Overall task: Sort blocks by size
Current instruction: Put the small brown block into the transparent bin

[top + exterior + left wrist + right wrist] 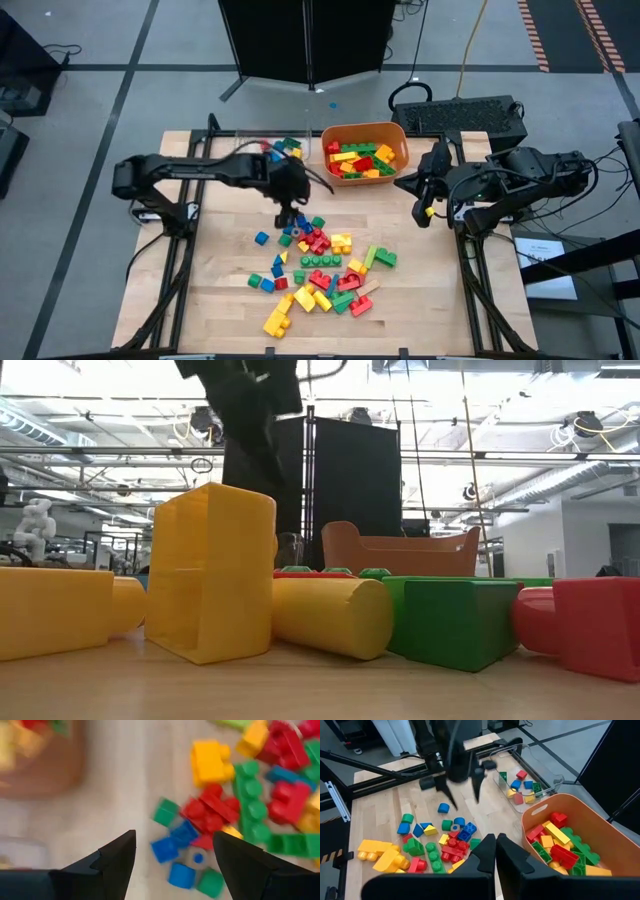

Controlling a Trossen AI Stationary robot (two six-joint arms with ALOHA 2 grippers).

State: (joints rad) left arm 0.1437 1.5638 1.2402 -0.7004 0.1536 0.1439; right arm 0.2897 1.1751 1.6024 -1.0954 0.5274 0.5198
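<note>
Dozens of small blocks (320, 265) in red, yellow, green and blue lie scattered on the middle of the wooden table. My left gripper (288, 220) hangs open above the far left part of this pile, over some small blue and red blocks (192, 827). Nothing sits between its fingers, which point down at a slant (461, 795). My right gripper (428, 208) is shut and empty, raised near the table's right edge beside the orange tub (363, 152). In its own wrist view the shut fingers (495, 845) point toward the pile.
The orange tub (570, 820) at the far middle holds larger blocks. A clear tray (540, 767) at the far left holds several small ones. Bare wood lies left of the pile (225, 270). In the low view, big yellow and green blocks (210, 570) stand close to the near edge.
</note>
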